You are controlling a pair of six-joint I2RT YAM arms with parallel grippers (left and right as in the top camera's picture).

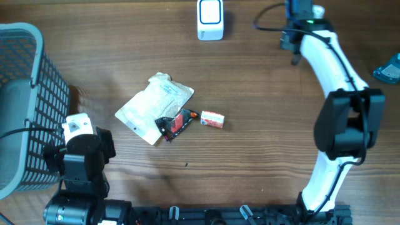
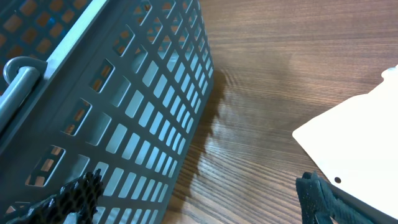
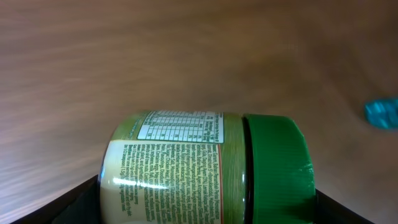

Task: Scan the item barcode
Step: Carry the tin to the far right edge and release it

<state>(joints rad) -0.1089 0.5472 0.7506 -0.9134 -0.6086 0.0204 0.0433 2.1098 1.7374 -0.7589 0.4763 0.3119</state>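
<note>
A jar [image 3: 199, 168] with a green lid and a printed green-and-cream label lies sideways between my right gripper's [image 3: 208, 206] dark fingers [image 3: 84, 200], which are shut on it above the wooden table. In the overhead view the right gripper [image 1: 299, 11] is at the far edge, right of a white barcode scanner [image 1: 210, 19]; the jar is hidden there. No barcode shows on the label side facing the camera. My left gripper [image 2: 196, 199] is open and holds nothing, high over the table between the basket [image 2: 124, 93] and a white pouch [image 2: 354, 143].
A grey mesh basket [image 1: 25, 106] stands at the left edge. A white pouch [image 1: 156, 103], a black-and-red packet [image 1: 175, 123] and a small red-and-white box [image 1: 212, 119] lie mid-table. A teal object [image 1: 389, 67] sits at the right edge.
</note>
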